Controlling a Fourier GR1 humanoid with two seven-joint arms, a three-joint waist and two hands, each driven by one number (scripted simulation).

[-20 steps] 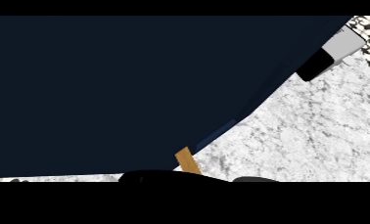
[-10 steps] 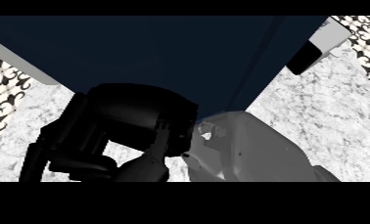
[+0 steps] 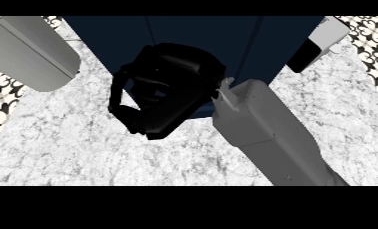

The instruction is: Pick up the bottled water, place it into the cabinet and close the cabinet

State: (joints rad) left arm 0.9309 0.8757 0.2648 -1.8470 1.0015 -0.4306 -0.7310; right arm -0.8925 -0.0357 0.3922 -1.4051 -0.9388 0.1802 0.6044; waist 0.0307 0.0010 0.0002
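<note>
We see soft, even light across the pale bench (image 3: 74,143), bright and flat. The black robot hand (image 3: 166,93) nearly merges into the dark cabinet (image 3: 280,38), so we read its outline poorly.

A kitchen, by the look of it: a pale counter (image 3: 74,143) of white stone mottled with grey fills the near part of the view and runs to both sides. At the far middle is a dark navy cabinet (image 3: 199,33) with thin vertical seams down its front. A black-and-white patterned surface (image 3: 365,28) shows in the far left and far right corners, and a small white and black box (image 3: 319,43) sits just right of the cabinet
</note>
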